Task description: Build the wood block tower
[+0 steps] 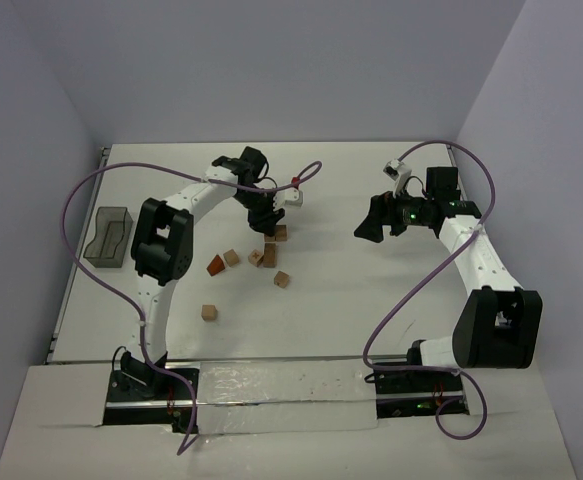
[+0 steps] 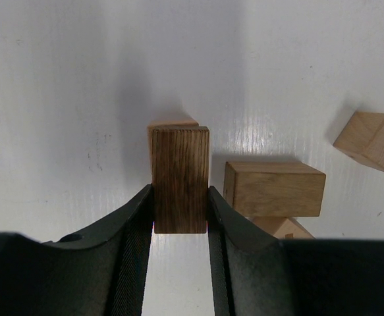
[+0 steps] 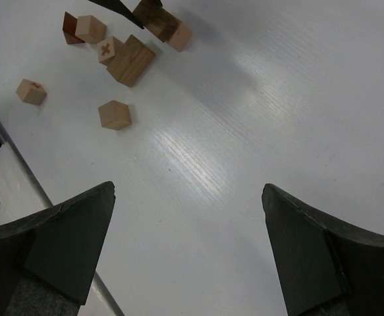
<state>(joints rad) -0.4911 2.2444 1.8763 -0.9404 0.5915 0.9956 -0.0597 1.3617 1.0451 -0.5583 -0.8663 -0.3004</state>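
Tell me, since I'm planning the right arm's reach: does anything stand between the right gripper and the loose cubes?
Nothing visible does. Only bare table lies between the open right gripper and the loose cubes. The left gripper, shut on a dark block, is at the cluster's edge, not in between.

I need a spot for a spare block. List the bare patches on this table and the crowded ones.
Free: the stretch of table between the loose cubes and the right arm, below the open right claw; the near strip before the arm bases. Crowded: around the left claw, shut on a dark block, cubes close by.
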